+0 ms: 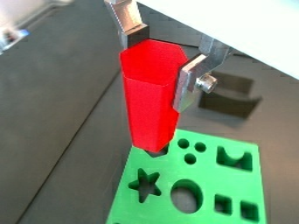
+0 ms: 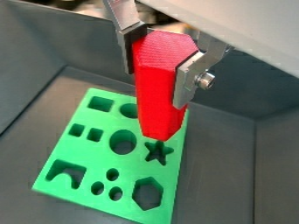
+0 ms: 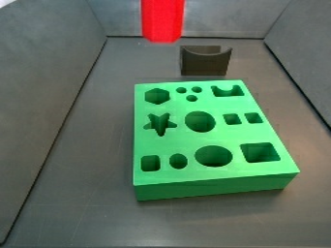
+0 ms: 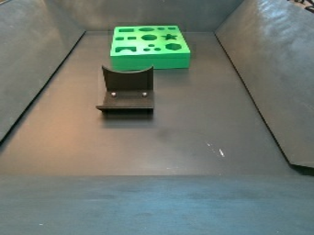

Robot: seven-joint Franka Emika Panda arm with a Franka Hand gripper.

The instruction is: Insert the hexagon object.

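Wrist views: while the gripper (image 1: 163,61) hangs above the green block (image 1: 216,188), its silver fingers (image 2: 191,72) pinch the hexagon object (image 1: 152,96), upright, its lower end over the block.
Side view: hexagon object (image 3: 162,17) at 12 o'clock, above the dark U-shaped block (image 3: 204,60).
Side view: green block (image 4: 151,46) at 12 o'clock; fixture (image 4: 125,90) nearer centre.
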